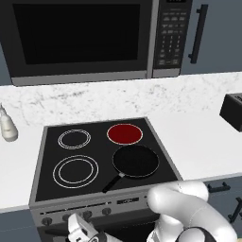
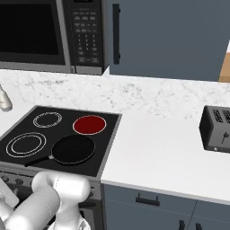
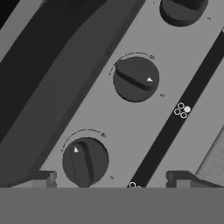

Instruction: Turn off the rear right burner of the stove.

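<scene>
The rear right burner [image 1: 125, 133] [image 2: 89, 124] glows red on the stove [image 1: 47, 163], a black glass cooktop. A black frying pan [image 1: 135, 160] sits on the zone in front of it. My gripper [image 1: 78, 227] is low at the stove's grey front panel, close to the row of dark knobs [image 1: 87, 215]. In the hand view the gripper [image 3: 111, 179] is open, its fingertips [image 3: 43, 178] spread wide just short of the panel. One knob [image 3: 84, 161] lies between them, nearer the left tip. A second knob [image 3: 135, 79] sits further up, its white pointer turned sideways.
A black-and-steel microwave [image 1: 80, 38] hangs above the stove. A toaster [image 2: 216, 129] stands on the white counter to the right, and a pale bottle [image 1: 7, 125] to the left. My own white arm [image 1: 189, 212] crosses in front of the panel's right side.
</scene>
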